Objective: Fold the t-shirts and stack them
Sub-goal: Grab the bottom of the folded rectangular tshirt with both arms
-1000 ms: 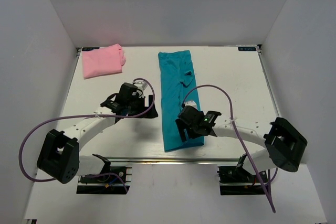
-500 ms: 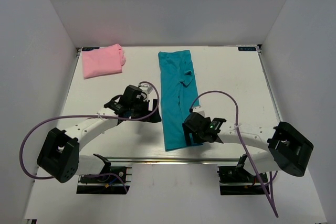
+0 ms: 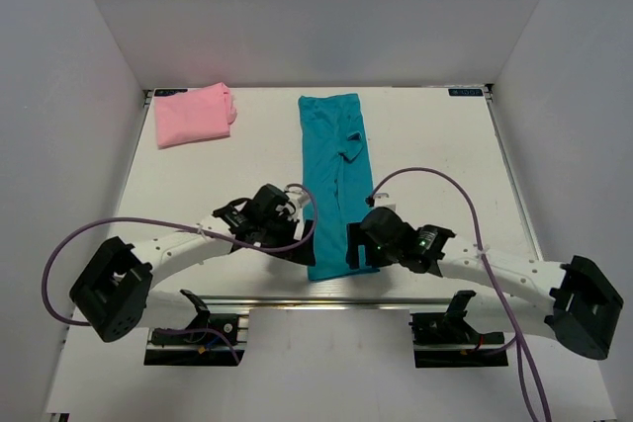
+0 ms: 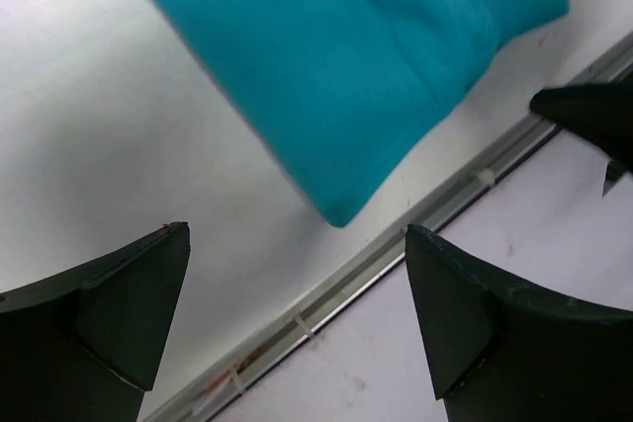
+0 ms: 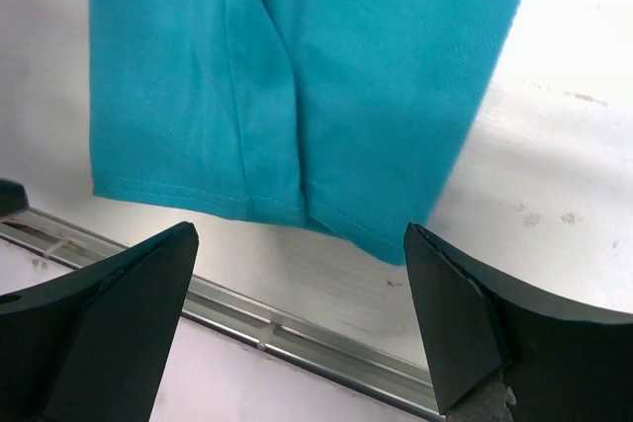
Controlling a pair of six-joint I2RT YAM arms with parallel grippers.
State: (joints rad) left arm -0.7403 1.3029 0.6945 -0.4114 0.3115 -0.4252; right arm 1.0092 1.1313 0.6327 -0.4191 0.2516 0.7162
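Note:
The teal-blue t-shirt (image 3: 333,180) lies folded into a long narrow strip down the middle of the table, its hem near the front edge. A pink t-shirt (image 3: 194,114) sits folded at the back left corner. My left gripper (image 3: 305,247) stands open just left of the strip's near corner, which the left wrist view shows as teal cloth (image 4: 356,56) ahead of the fingertips. My right gripper (image 3: 354,249) is open over the strip's near right corner; its wrist view shows the hem (image 5: 287,116) just beyond the empty jaws. Neither gripper holds anything.
A metal rail (image 3: 326,295) runs along the table's front edge, close under both grippers. White walls enclose the table on the left, back and right. Purple cables loop from each arm.
My left gripper has moved toward the near edge and closer to the right one, coming to the hem end of the teal-blue shirt. The shirts have not moved.

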